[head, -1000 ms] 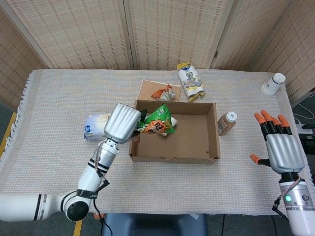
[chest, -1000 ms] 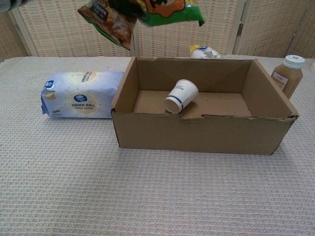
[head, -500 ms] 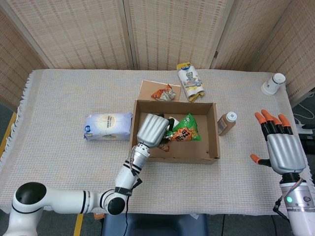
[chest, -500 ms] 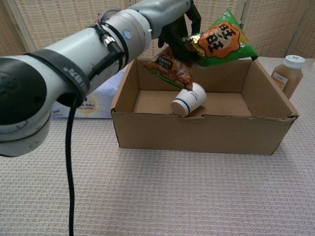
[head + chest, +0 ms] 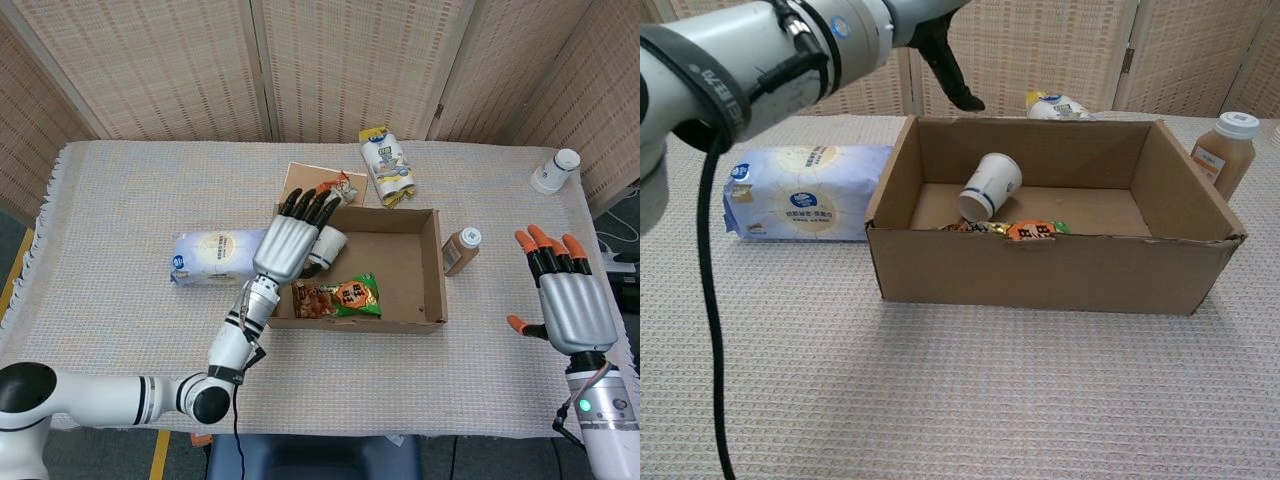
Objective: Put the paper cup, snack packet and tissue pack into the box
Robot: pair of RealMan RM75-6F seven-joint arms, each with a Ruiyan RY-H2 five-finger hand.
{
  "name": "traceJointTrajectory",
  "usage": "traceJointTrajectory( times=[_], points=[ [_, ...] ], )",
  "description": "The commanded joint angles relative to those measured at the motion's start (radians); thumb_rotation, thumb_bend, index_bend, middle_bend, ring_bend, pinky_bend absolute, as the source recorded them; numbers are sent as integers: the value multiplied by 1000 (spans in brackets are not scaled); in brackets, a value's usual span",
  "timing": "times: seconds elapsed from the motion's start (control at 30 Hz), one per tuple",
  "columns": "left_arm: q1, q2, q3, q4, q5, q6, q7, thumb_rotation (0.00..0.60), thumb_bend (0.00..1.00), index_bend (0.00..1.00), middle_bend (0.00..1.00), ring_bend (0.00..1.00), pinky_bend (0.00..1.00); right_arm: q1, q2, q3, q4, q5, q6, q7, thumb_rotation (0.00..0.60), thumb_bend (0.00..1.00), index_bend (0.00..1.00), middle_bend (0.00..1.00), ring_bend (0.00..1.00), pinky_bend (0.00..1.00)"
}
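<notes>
Half a second back the left hand (image 5: 292,243) was gripping the snack packet (image 5: 337,298) above the box (image 5: 428,262); now the packet lies flat on the box floor against the near wall, and the hand has let go and moved clear toward the box's left rim. Its fingers are spread and straight, holding nothing — in the chest view the arm shows across the top left, with dark fingers above the rear left corner. The paper cup (image 5: 988,187) is also inside, tipped on its side near the back left of the box, just behind the packet; it sits a little further left and higher than it did a moment ago.

The right hand (image 5: 563,296) hovers well off to the right of the box, fingers extended and apart, empty, and looks unchanged.

Two of the three items are therefore in — cup and snack packet. What is left is the tissue pack (image 5: 215,256), which lies on the table cloth just outside the box's left wall, touching or nearly touching it. The left hand is the closer one, so it seems the natural choice for picking the pack up and carrying it over the wall. Other clutter — a brown bottle (image 5: 460,250), a second cup (image 5: 553,171), spare packets behind the box — is not part of the job.
</notes>
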Motion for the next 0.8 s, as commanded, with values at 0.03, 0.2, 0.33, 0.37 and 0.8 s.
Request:
traceJointTrajectory(
  times=[0.03,0.2,0.33,0.37,0.8],
  points=[
    [40,98,33,-29,-22,-8,25,600,169,0,0,0,57,-1,0,0,0,-2,1,1,600,44,57,0,0,0],
    [80,195,59,-50,-90,-35,34,600,171,0,0,0,46,1,-1,-1,1,-2,-2,-1,600,44,57,0,0,0],
    [95,262,81,-63,-162,-78,46,600,171,0,0,0,42,3,-5,-3,1,-1,-7,-7,600,44,61,0,0,0],
    [99,286,94,-69,-198,-102,53,600,170,0,0,0,41,5,-6,-3,0,-2,-7,-10,600,44,63,0,0,0],
    [-7,309,191,-29,-473,-261,90,600,170,0,0,0,38,6,-10,-1,5,8,-5,-13,600,44,66,0,0,0]
  ],
)
